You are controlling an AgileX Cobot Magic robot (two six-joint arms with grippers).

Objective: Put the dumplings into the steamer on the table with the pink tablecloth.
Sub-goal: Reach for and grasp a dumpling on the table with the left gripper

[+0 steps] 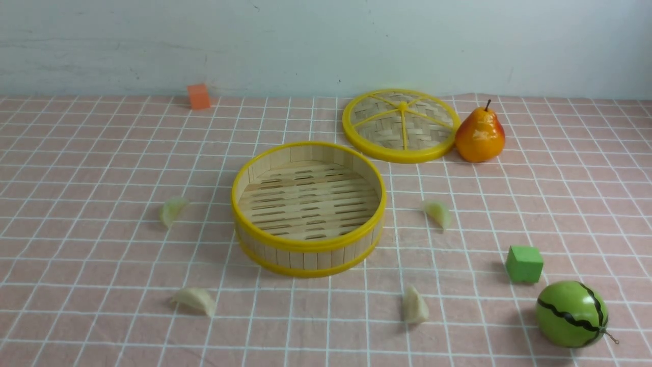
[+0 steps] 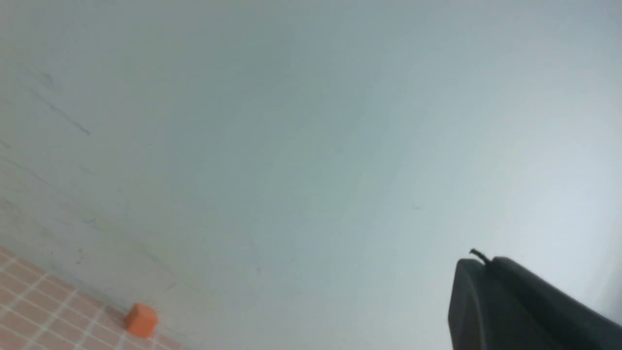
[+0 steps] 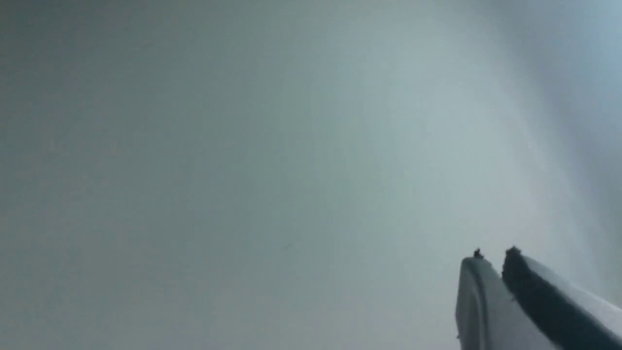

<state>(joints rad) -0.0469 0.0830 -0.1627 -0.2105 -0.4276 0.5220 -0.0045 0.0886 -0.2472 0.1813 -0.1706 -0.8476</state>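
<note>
**A:** What lies around the round bamboo steamer (image 1: 305, 257) with yellow rims?

**B:** It stands mid-table on the pale pink tablecloth (image 1: 102, 153) gridded in white. Behind it to the right lies a flat woven lid (image 1: 401, 125) with a yellow rim and spokes. An orange-yellow toy pear (image 1: 480, 135) stands just beside the lid's right edge. A small orange cube (image 1: 198, 96) sits by the far wall. A green cube (image 1: 524, 263) and a striped green toy watermelon (image 1: 571, 313) sit near right, outside the dumplings rather than between them and the steamer.

**A:** And the count?

**B:** There are four glossy crescent dumplings, all on the cloth. The far-left dumpling (image 1: 172, 210) and near-left dumpling (image 1: 195, 299) lie left of the steamer. The far-right dumpling (image 1: 438, 213) and near-right dumpling (image 1: 414, 305) lie right of it. There is one steamer, one lid, two cubes and two fruits.

**A:** The grippers?

**B:** Neither shows in the front view. Each wrist view has its gripper against the pale wall. The left gripper (image 2: 478, 260) has its dark fingers pressed together, holding nothing. The right gripper (image 3: 493, 255) has its tips together too, with nothing between them.
</note>
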